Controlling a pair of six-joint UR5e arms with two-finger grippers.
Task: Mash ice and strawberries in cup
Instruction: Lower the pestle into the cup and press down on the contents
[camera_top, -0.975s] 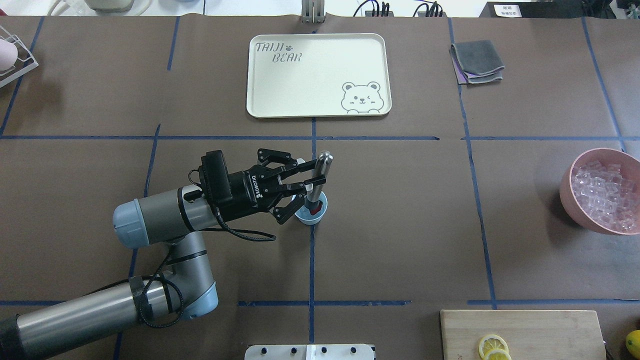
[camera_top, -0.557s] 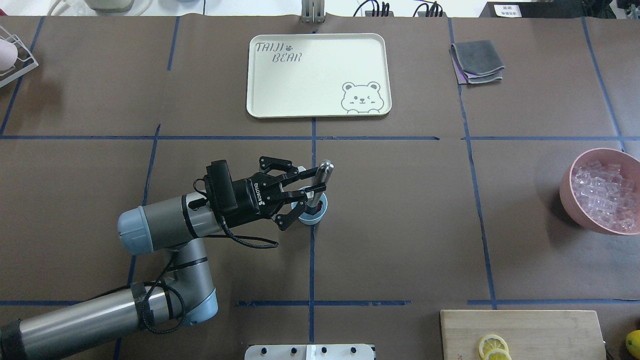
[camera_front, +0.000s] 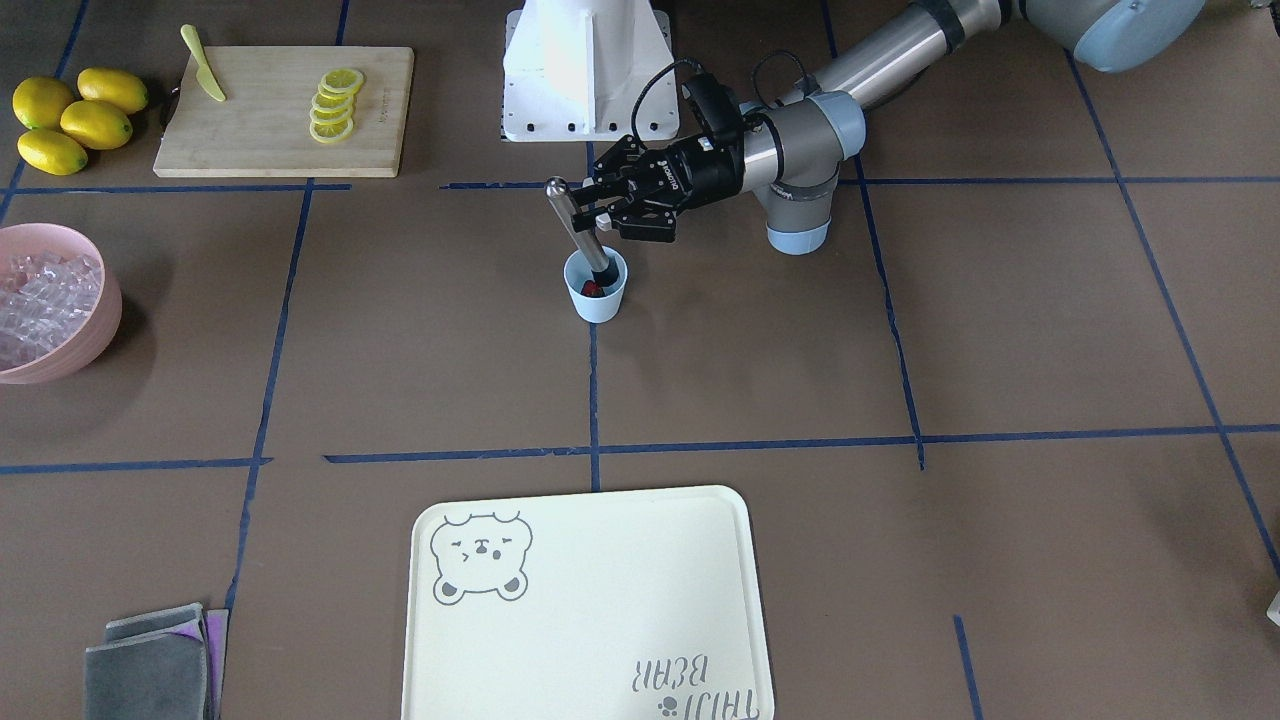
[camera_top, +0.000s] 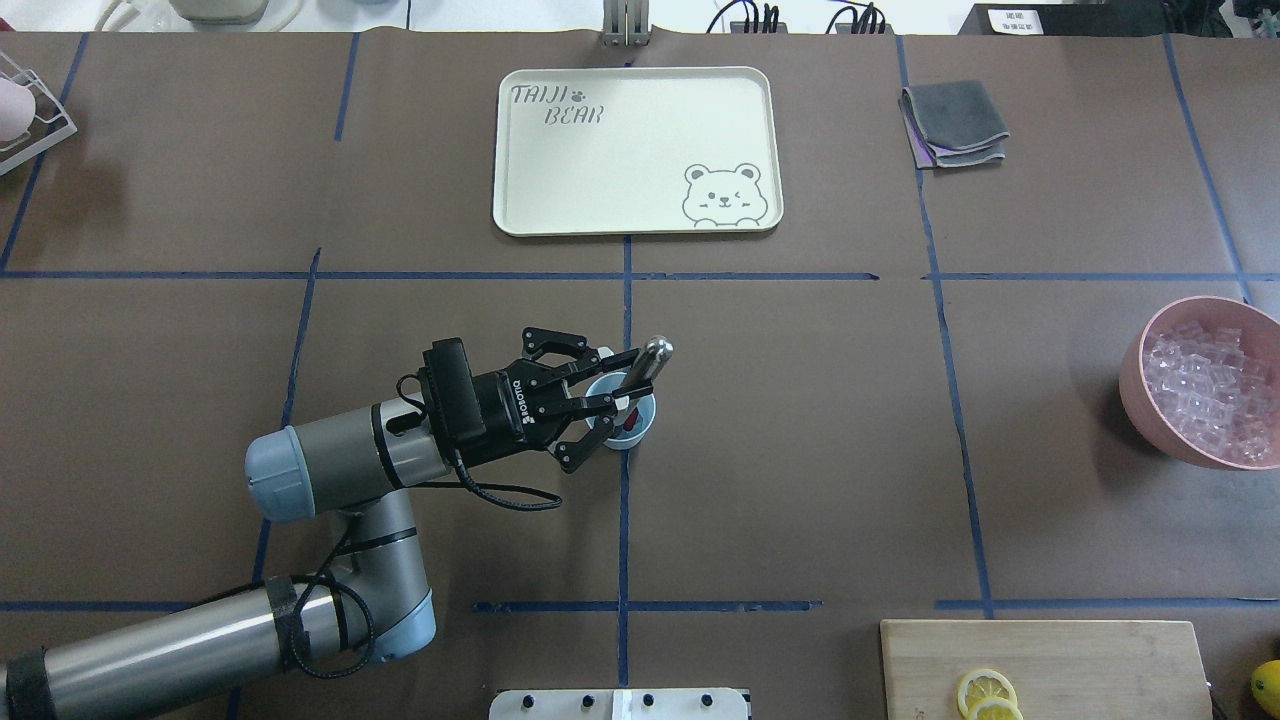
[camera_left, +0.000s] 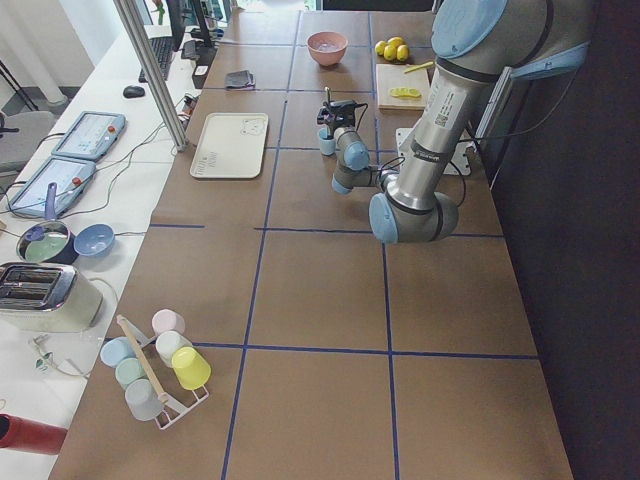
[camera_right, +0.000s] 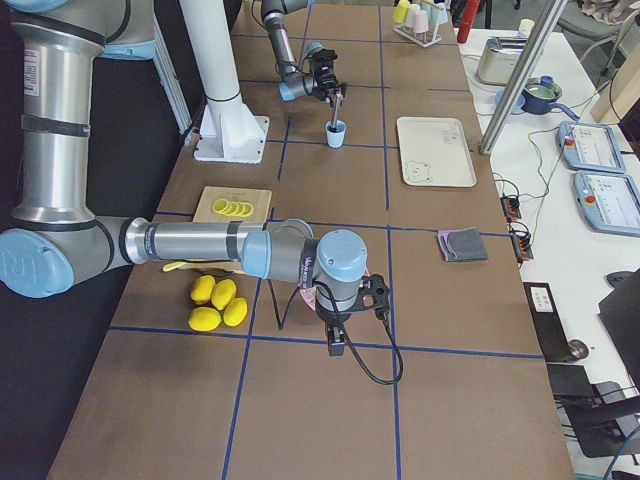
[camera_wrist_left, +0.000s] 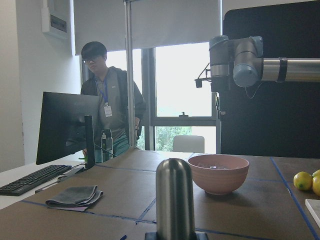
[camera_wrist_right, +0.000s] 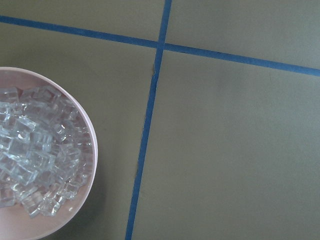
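Observation:
The pale blue cup (camera_top: 632, 424) stands near the table's middle, also in the front view (camera_front: 598, 297). A red strawberry (camera_front: 591, 289) lies inside it. My left gripper (camera_top: 618, 385) is shut on a steel muddler (camera_top: 650, 360) that leans into the cup with its dark tip on the strawberry. The muddler's rounded top stands in the lower middle of the left wrist view (camera_wrist_left: 174, 197). Ice cubes (camera_top: 1205, 385) fill the pink bowl (camera_top: 1150, 400) at the right edge, also in the right wrist view (camera_wrist_right: 30, 160). I see no ice in the cup. My right gripper (camera_right: 338, 342) hangs by the bowl; I cannot tell its state.
A cream bear tray (camera_top: 540, 200) lies beyond the cup. Folded grey cloths (camera_top: 955, 122) lie far right. A cutting board (camera_front: 280, 130) with lemon slices, a knife and whole lemons (camera_front: 70, 118) is near the robot's base. An operator (camera_wrist_left: 107, 105) stands behind.
My left gripper has come down and back toward the robot with the muddler, pressing it deeper into the cup and tilting it more. The cup has stayed in place.

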